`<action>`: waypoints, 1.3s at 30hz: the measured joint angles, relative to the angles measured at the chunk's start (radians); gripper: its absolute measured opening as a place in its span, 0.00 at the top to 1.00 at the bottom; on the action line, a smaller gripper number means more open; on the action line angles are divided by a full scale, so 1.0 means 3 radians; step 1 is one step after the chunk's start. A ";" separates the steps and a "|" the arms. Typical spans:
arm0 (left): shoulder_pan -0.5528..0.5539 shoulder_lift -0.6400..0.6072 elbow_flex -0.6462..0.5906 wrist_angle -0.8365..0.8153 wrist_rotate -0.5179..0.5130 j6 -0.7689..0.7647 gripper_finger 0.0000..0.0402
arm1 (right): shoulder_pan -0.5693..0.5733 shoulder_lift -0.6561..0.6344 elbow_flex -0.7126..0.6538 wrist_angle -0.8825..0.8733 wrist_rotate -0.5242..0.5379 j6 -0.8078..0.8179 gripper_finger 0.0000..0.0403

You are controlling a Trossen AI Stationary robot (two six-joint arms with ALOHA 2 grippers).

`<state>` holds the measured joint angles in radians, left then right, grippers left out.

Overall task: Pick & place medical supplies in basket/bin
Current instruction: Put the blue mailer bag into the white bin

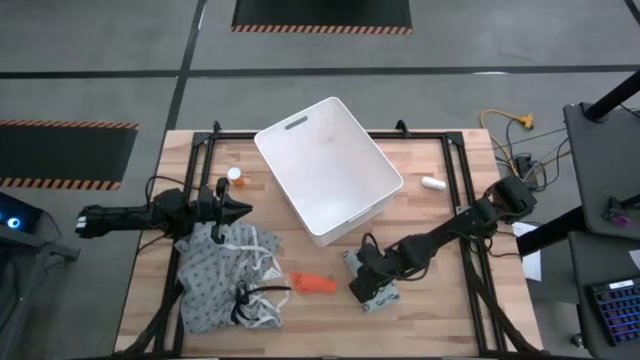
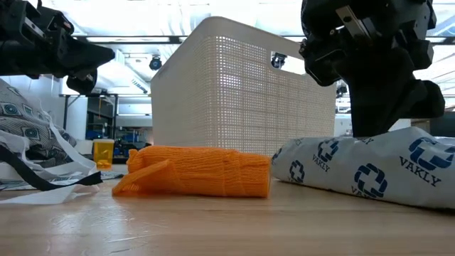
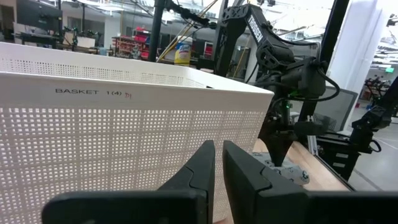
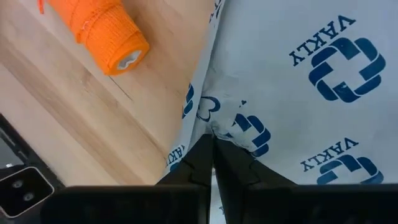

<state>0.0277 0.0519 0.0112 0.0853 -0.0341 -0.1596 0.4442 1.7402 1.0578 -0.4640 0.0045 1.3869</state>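
One white basket (image 1: 330,165) stands tilted near the middle of the wooden table (image 1: 440,310), empty as far as the high view shows, with its handle slot on the far short side. In front of its left corner lies one heap of patterned grey cloth with dark straps (image 1: 225,275), the largest loose thing on the table. The packet (image 1: 372,285), pale blue-grey with a dark printed logo, lies in front of the basket's near corner; there is one of it, and it looks soft and puffy, likely light, with a film skin that creases and may slide, so a pinch on a raised fold or along an edge should hold better than a grip across its flat face. The right gripper (image 4: 213,146) is down on it, fingers pressed together on a crease of the film, apparently pinching the packet. One orange roll (image 1: 313,284) lies just beside the packet, not touching it; it looks knitted, soft and grippy, best taken across its middle. One small orange bottle with a white cap (image 1: 235,178) stands to the left of the basket, and one small white piece (image 1: 432,184) lies to its right, both rigid and light by the look. The left gripper (image 1: 240,210) hovers above the cloth's far edge, fingers nearly closed and empty.
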 joint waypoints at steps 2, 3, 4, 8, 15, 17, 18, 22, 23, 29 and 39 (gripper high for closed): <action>0.0000 0.0000 0.0000 0.0000 0.0000 0.0001 0.96 | 0.0001 -0.0012 0.0019 0.0004 0.0000 -0.0012 0.98; 0.0000 -0.0001 -0.0001 0.0000 0.0000 0.0000 0.96 | 0.0003 -0.0019 0.0032 0.0010 -0.0001 -0.0026 0.98; 0.0000 -0.0001 0.0000 0.0000 0.0000 0.0000 0.97 | 0.0003 -0.0026 0.0046 0.0012 -0.0001 -0.0048 0.98; 0.0000 -0.0001 0.0000 0.0000 0.0000 0.0000 0.96 | 0.0001 -0.0052 0.0111 0.0014 -0.0002 -0.0139 0.98; 0.0000 -0.0001 0.0000 0.0000 0.0000 0.0000 0.96 | 0.0001 -0.0056 0.0215 0.0001 -0.0002 -0.0227 0.98; -0.0001 0.0001 0.0000 0.0000 0.0000 0.0001 0.96 | 0.0001 -0.0056 0.0240 -0.0008 -0.0002 -0.0277 0.98; 0.0000 0.0000 0.0000 0.0000 0.0001 0.0000 0.96 | 0.0001 -0.0058 0.0257 -0.0011 -0.0003 -0.0289 0.98; 0.0000 0.0000 0.0000 0.0000 0.0000 0.0001 0.97 | 0.0008 -0.0088 0.0330 -0.0010 -0.0004 -0.0349 0.98; 0.0000 0.0000 0.0000 0.0000 0.0000 0.0001 0.97 | 0.0010 -0.0095 0.0353 -0.0003 -0.0005 -0.0363 0.98; 0.0000 0.0000 0.0000 0.0000 0.0000 0.0000 0.96 | 0.0008 -0.0149 0.0528 0.0002 -0.0012 -0.0601 0.98; -0.0001 0.0001 0.0000 0.0000 0.0000 0.0001 0.96 | -0.0021 -0.0248 0.0653 -0.0008 -0.0005 -0.0761 0.98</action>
<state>0.0273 0.0521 0.0111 0.0853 -0.0341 -0.1594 0.4379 1.6659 1.2538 -0.4664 0.0030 1.1585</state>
